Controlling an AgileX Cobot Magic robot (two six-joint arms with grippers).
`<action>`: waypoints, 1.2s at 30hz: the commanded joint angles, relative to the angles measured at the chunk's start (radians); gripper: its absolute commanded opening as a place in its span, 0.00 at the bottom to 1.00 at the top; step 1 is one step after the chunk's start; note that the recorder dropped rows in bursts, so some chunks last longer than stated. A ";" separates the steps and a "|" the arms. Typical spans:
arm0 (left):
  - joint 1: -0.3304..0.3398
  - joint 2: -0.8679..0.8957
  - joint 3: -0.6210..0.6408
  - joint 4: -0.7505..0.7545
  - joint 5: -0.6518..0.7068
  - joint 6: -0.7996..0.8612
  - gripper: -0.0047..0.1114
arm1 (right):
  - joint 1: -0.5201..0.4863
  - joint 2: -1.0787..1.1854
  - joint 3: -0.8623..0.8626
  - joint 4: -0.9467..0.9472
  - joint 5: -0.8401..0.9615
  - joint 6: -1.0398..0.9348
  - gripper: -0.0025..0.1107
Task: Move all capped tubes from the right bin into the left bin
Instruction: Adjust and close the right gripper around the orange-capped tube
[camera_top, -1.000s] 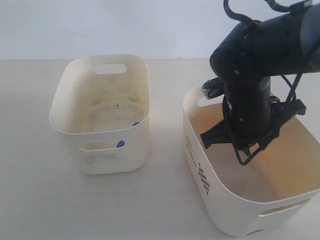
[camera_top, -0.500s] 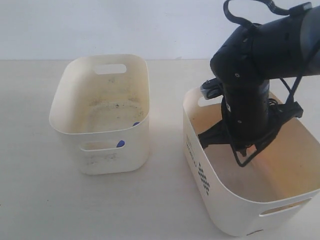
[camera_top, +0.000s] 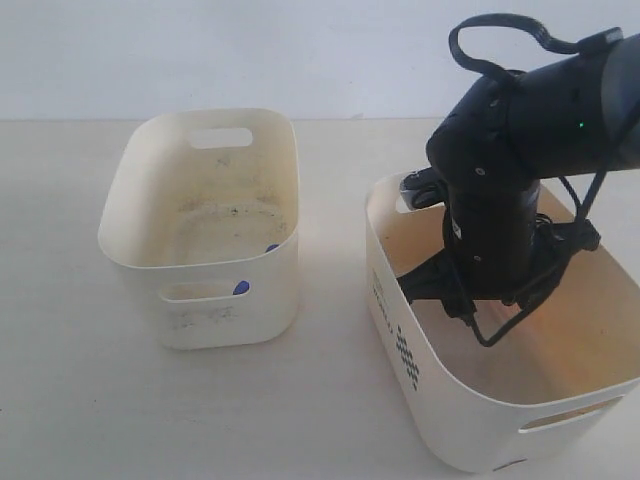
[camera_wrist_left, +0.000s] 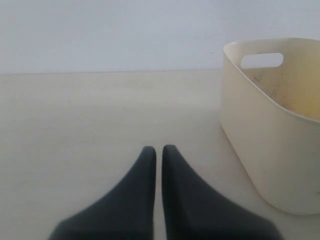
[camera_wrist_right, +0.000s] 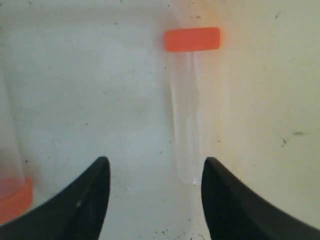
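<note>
We find the right pincer (camera_wrist_right: 155, 165) released inside the right bin (camera_top: 425, 405), with an orange-capped tube (camera_wrist_right: 186, 120) lying on the floor between its fingers. The left pincer (camera_wrist_left: 159, 155) is clenched, empty, above the table (camera_wrist_left: 75, 125) near the left bin (camera_wrist_left: 260, 135).

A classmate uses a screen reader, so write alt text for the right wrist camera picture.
The right gripper, jaws open, hangs over a clear orange-capped tube lying on the speckled floor of the right bin. A second orange-capped tube shows at the picture's edge.

Right bin (camera_top: 440, 420) walls enclose the jaws; bare floor flanks the orange-capped tube (camera_wrist_right: 187, 125).
</note>
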 joint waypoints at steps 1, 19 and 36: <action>0.000 0.003 -0.004 -0.006 -0.008 -0.009 0.08 | 0.001 0.005 0.005 -0.027 -0.002 0.005 0.50; 0.000 0.003 -0.004 -0.006 -0.006 -0.009 0.08 | 0.001 0.105 0.005 -0.184 0.082 0.092 0.50; 0.000 0.003 -0.004 -0.006 -0.008 -0.009 0.08 | 0.001 0.111 0.005 -0.174 0.038 0.092 0.50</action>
